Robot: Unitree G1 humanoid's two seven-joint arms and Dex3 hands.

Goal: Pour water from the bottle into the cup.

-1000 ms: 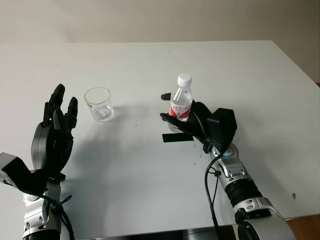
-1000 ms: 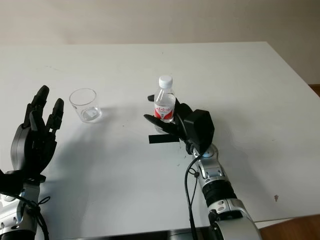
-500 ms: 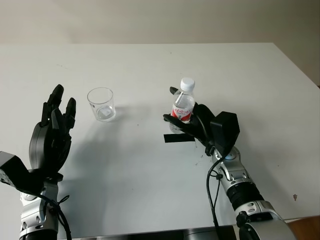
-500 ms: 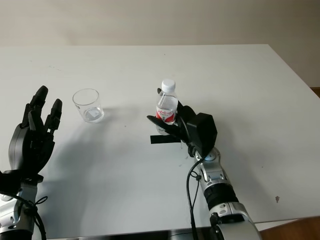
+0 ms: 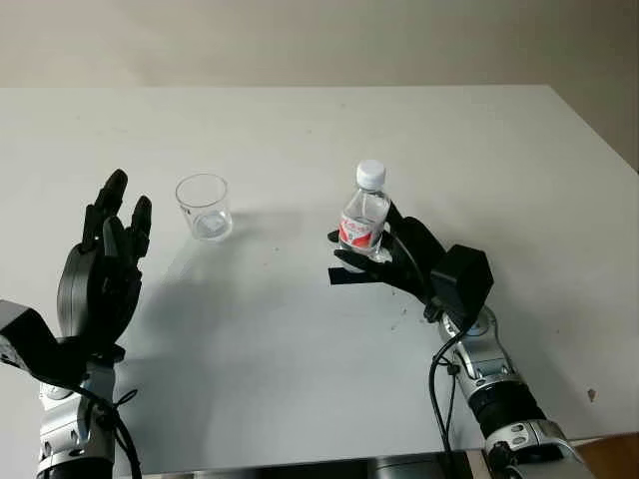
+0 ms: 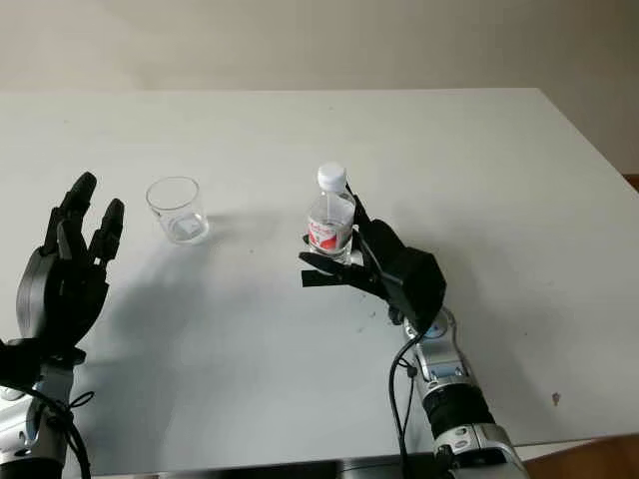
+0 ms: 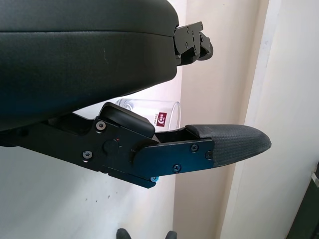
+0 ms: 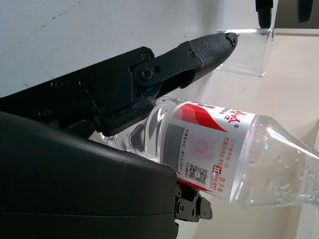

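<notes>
On the white tabletop: a bottle, a cup and a strip of tape, with one robot hand at each side.
Bottle: the small clear plastic water bottle with a white cap and red-and-white label stands right of centre, roughly upright with a slight lean, cap still on.
Right robot hand: the black three-fingered right robot hand is opening around the lower half of the bottle, at and below the label, one finger standing straight, clear of the body and the palm shell against the opposite side, as the right wrist view shows.
Bottle base: I cannot tell from where I stand whether it touches the tabletop or sits just above it.
Tape: a short strip of black tape lies flat on the tabletop right under the opening fingers.
Cup: the clear, short plastic cup stands upright on the tabletop, well apart from the bottle on its left, with nothing touching it.
Left robot hand: the black left robot hand is open, raised above the near left part of the tabletop, fingers pointing away from the robot, near the cup but apart from it.
Left wrist view: the cup shows beyond one finger, with a small red mark on its wall.
</notes>
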